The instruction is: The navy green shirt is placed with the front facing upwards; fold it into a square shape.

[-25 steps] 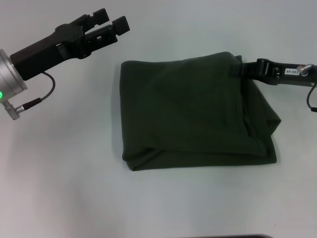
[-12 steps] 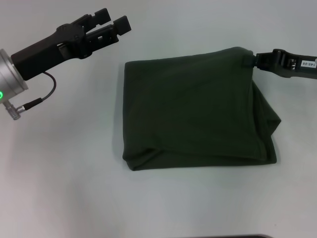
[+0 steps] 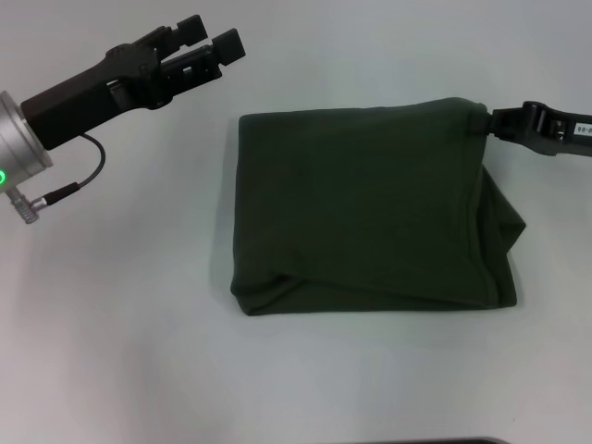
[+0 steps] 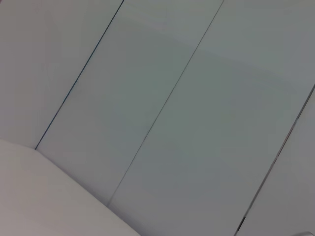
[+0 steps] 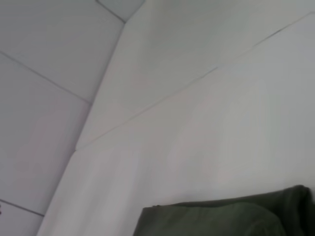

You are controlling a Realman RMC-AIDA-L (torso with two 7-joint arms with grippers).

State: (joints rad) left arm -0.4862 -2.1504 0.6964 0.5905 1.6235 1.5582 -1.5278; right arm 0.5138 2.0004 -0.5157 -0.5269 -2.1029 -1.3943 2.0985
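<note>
A pale table carries the navy green shirt, folded into a rough square at its centre. The left gripper hovers off the shirt's far left corner, fingers slightly spread. The right gripper touches the shirt's far right corner; whether it pinches the cloth cannot be told.

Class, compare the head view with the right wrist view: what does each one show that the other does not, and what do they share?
Only the head view shows the whole folded navy green shirt, the left pincer raised apart from the shirt on the robot's left, open, and the right pincer at the shirt's far right corner. Only the right wrist view shows the wall panels with their seams. Both share the shirt and the pale table.
</note>
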